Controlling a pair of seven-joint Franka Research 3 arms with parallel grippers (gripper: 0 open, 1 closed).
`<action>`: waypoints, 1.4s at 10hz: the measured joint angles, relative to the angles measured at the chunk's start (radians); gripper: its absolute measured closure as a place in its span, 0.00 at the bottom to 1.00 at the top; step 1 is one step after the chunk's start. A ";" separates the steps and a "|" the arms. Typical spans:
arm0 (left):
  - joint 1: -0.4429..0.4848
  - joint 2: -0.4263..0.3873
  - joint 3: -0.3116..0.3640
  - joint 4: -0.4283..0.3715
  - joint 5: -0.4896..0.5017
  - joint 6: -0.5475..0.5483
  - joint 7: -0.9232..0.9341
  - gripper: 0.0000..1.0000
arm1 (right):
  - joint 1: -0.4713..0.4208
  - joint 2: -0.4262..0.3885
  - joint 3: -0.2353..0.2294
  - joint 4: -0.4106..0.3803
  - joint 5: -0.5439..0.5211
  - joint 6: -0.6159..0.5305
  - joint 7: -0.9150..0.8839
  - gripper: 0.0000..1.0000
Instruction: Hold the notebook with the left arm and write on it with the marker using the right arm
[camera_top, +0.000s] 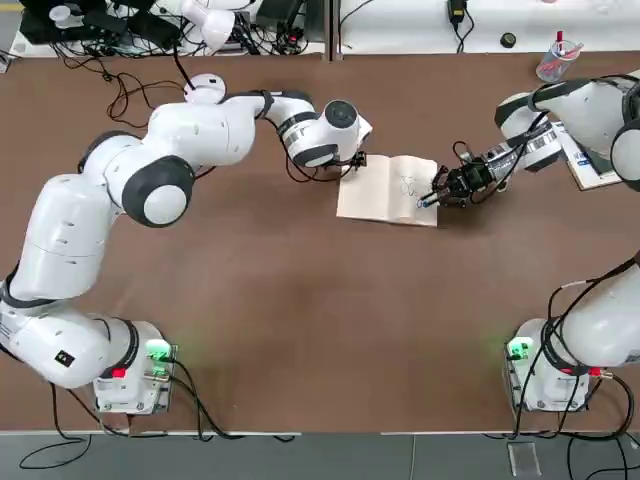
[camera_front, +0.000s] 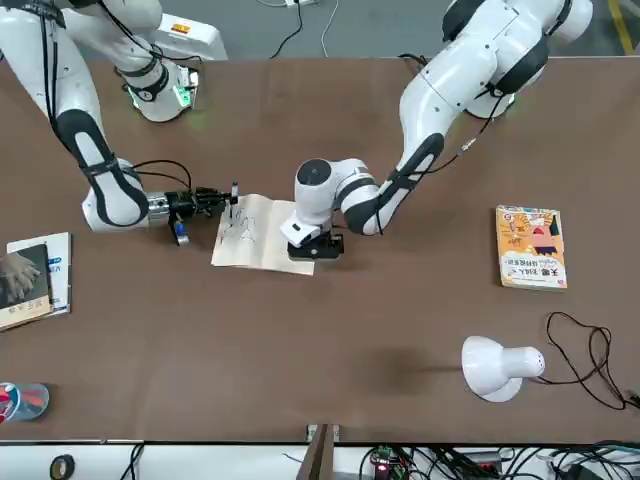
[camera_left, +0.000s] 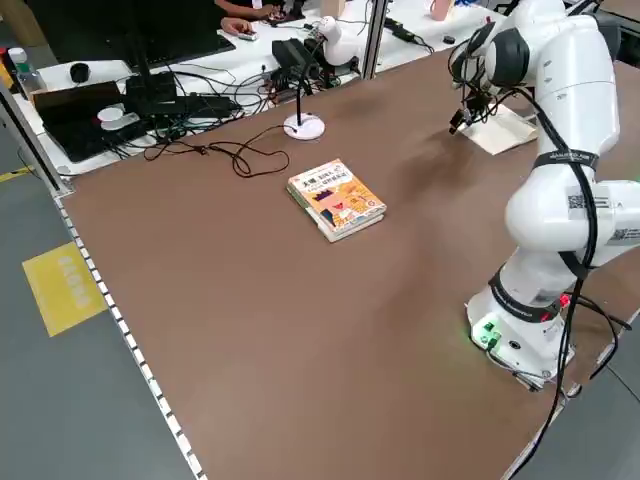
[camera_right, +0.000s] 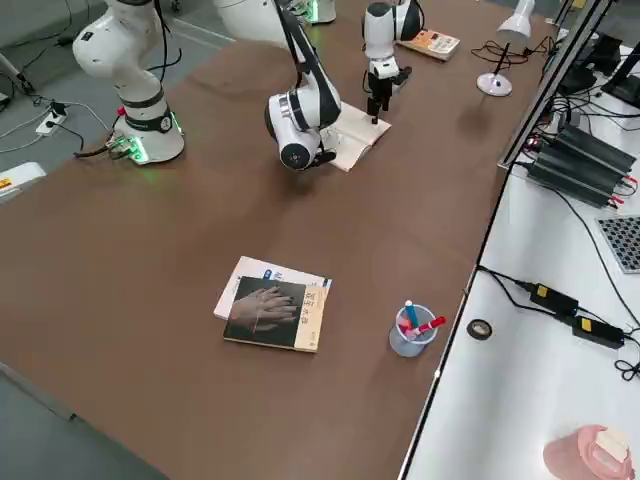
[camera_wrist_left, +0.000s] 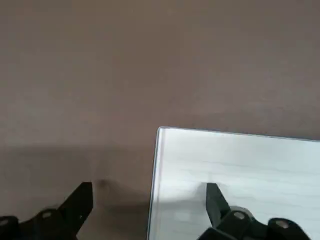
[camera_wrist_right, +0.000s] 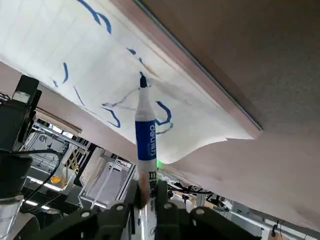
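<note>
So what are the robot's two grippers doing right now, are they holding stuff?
Left gripper: open, at the notebook's edge, one finger over the page.
Right gripper: closed on the marker, at the page's other side.

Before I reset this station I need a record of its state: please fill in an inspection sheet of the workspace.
Surface: brown tabletop; spills, nothing seen
Job's things: notebook open, blue marks on a page; marker uncapped, tip at that page
Clutter: orange-yellow book, two more books, pen cup, white lamp
Grippers: left at the notebook's edge, jaws apart; right over the page, jaws shut on marker
Cables: loose loops by the lamp
Surroundings: white bench with electronics; person's hand there
</note>
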 joint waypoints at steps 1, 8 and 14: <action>0.000 0.000 0.000 0.000 0.000 0.000 0.000 0.00 | 0.000 0.000 -0.001 0.000 0.000 -0.001 0.000 0.82; 0.000 0.000 0.000 0.000 0.000 0.000 0.000 0.00 | -0.001 0.000 -0.008 0.006 0.000 -0.023 0.000 0.82; 0.000 0.000 0.000 0.000 0.000 0.000 0.000 0.00 | -0.001 0.000 -0.010 0.009 0.000 -0.025 0.000 0.82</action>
